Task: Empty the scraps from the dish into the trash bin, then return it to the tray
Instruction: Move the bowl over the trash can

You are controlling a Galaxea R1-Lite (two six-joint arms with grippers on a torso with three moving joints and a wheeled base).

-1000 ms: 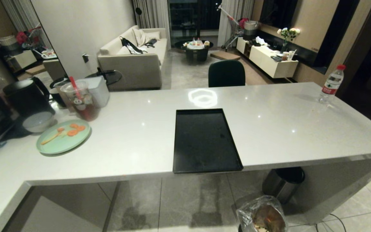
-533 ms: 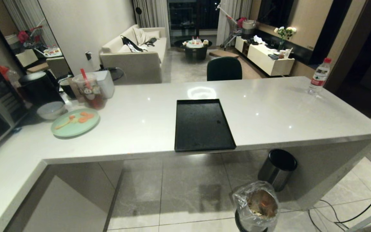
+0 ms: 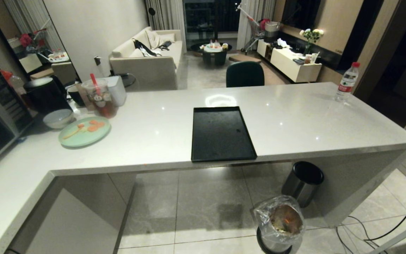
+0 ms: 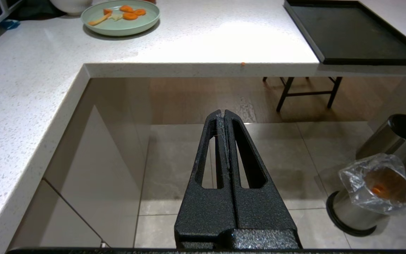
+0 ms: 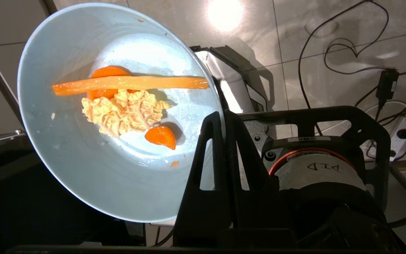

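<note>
Right gripper [image 5: 223,118] jaws clamped on a rim — left gripper [image 4: 223,113] jaws together, empty.

The tabletop [image 3: 294,123] is pale speckled stone, polished enough to mirror the ceiling lamp. At the frame's centre the tray [image 3: 222,134] looks matt black. Lower right, the trash bin [image 3: 277,243] is shiny steel under a crinkly clear plastic bag [image 3: 263,217]. The dish [image 5: 69,169] is smooth, glossy pale blue. The floor [image 3: 196,204] has glossy tiles.

Mint-green plate [image 3: 84,132] of carrot slices beside a ribbed bowl [image 3: 58,118].
</note>
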